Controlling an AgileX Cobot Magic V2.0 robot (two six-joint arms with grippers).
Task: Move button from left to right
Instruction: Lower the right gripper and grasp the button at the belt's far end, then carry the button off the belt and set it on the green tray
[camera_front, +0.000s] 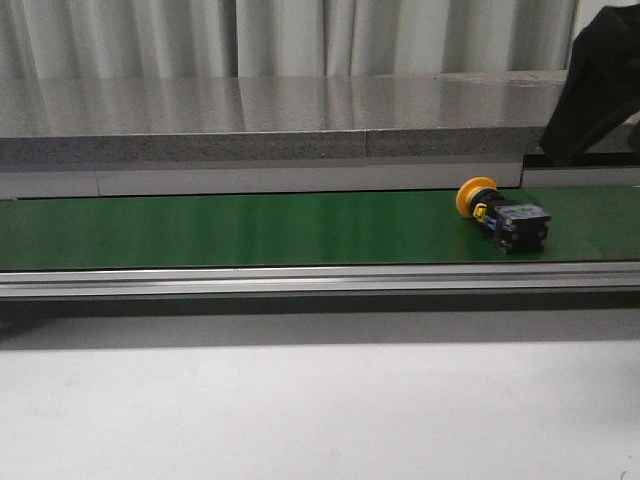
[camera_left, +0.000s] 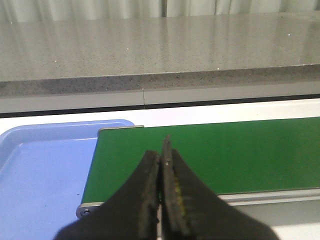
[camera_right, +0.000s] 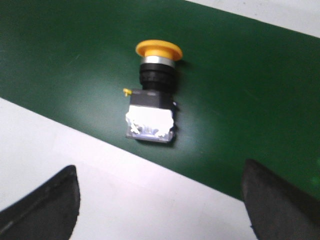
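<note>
The button (camera_front: 502, 214) lies on its side on the green belt (camera_front: 250, 228). My right gripper (camera_right: 160, 200) is spread wide above it, and my left gripper (camera_left: 161, 200) is closed on nothing.

Factory-style lab (green conveyor belt (camera_front: 250, 228), granite counter (camera_front: 300, 105)).

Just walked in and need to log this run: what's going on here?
Nothing is being held. The yellow-headed push-button switch with a black boxy body lies on its side on the green conveyor belt, toward its right end. The right gripper is above it, fingers spread wide, touching nothing. The left gripper is shut and empty at the belt's left end, beside a light blue plastic tray.
</note>
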